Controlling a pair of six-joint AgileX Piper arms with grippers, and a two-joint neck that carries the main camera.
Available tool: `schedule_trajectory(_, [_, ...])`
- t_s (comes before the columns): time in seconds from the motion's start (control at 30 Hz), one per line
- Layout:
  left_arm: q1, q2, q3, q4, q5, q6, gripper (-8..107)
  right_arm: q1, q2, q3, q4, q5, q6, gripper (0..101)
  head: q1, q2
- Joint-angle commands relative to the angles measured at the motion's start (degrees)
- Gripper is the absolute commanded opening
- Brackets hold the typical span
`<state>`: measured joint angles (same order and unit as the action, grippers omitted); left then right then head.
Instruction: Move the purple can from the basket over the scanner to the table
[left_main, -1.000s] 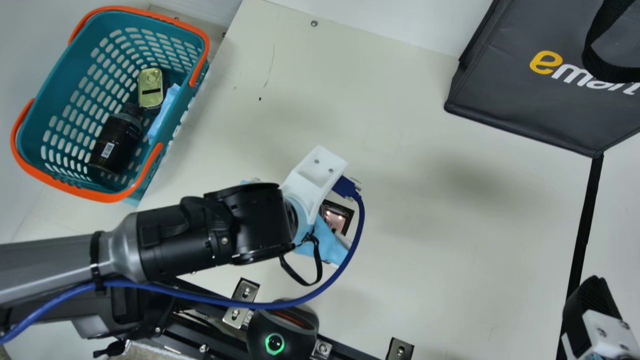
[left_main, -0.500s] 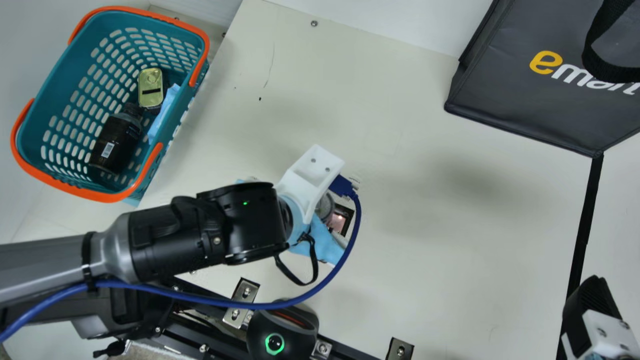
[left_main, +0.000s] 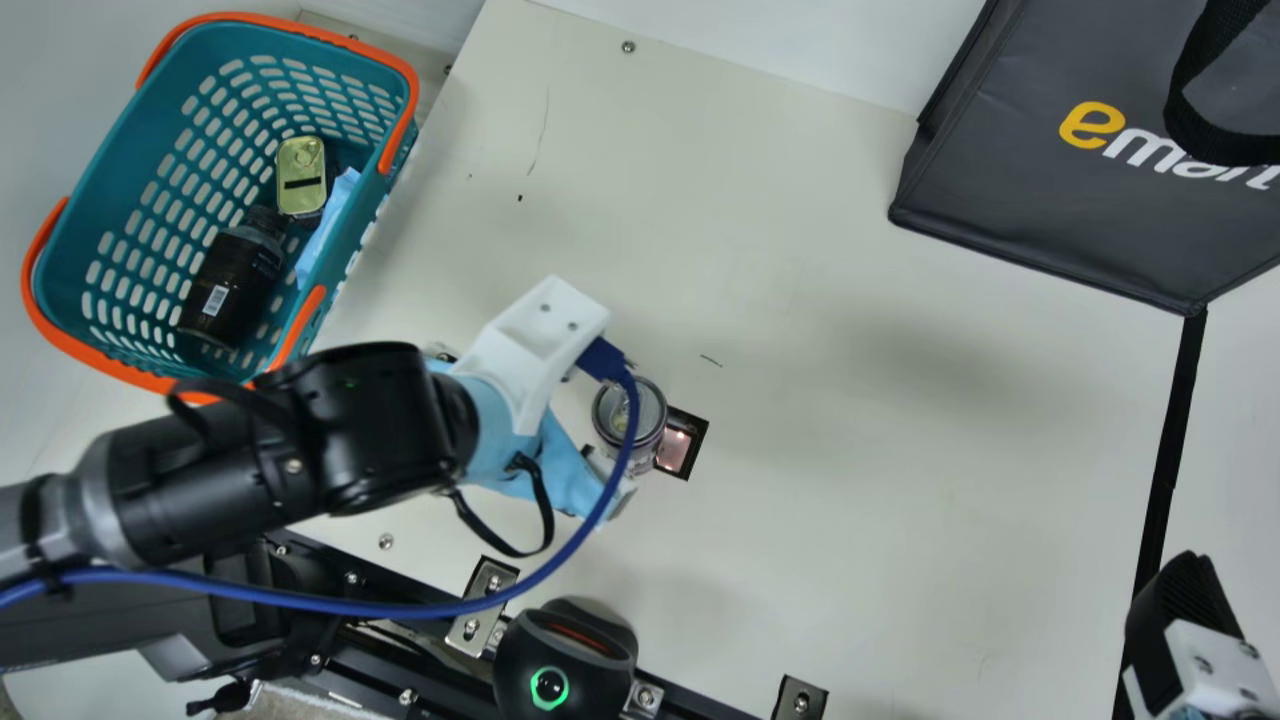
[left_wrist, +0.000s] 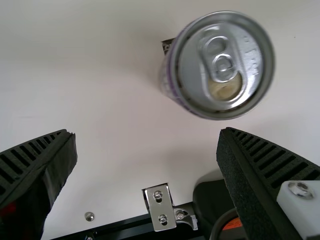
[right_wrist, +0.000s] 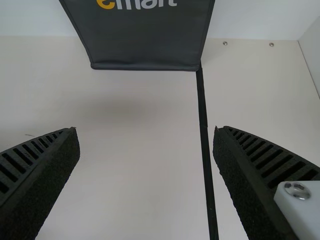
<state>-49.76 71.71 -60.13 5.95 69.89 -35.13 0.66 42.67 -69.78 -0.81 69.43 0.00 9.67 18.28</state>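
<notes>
Can (left_main: 612, 408) upright, just beyond the spread left gripper (left_main: 584, 420).

Can (left_wrist: 220, 45) metal (shiny), basket (left_main: 110, 195) plas.

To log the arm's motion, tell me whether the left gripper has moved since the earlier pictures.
Yes. Judged in the main view, the left gripper has shifted toward that view's left, nearer the basket, which has kept its place.
</notes>
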Motion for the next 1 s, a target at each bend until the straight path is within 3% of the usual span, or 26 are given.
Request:
schedule_trajectory(0.0, [3.0,-2.2,0.7,-0.8,0.0,2.3,90,0.0,0.0,0.0,0.0,0.0,0.0,95,-1.7,0.1])
schedule_trajectory(0.33, [20.2,-11.9,1.3,-6.7,0.0,12.0,90,0.0,0.0,0.0,0.0,0.0,0.0,95,-1.7,0.1])
schedule_trajectory(0.63, [34.4,-17.8,-2.3,-8.6,0.0,18.2,90,0.0,0.0,0.0,0.0,0.0,0.0,95,-1.7,0.1])
schedule_trajectory(0.67, [30.3,-17.3,-1.7,-8.5,0.1,17.6,90,0.0,0.0,0.0,0.0,0.0,0.0,95,-1.7,0.1])
schedule_trajectory(0.77, [33.8,-17.9,-2.2,-8.4,0.1,18.2,90,0.0,0.0,0.0,0.0,0.0,0.0,95,-1.7,0.1])
schedule_trajectory(0.97, [34.3,-17.9,-2.2,-8.4,0.1,18.2,90,0.0,0.0,0.0,0.0,0.0,0.0,95,-1.7,-3.9])
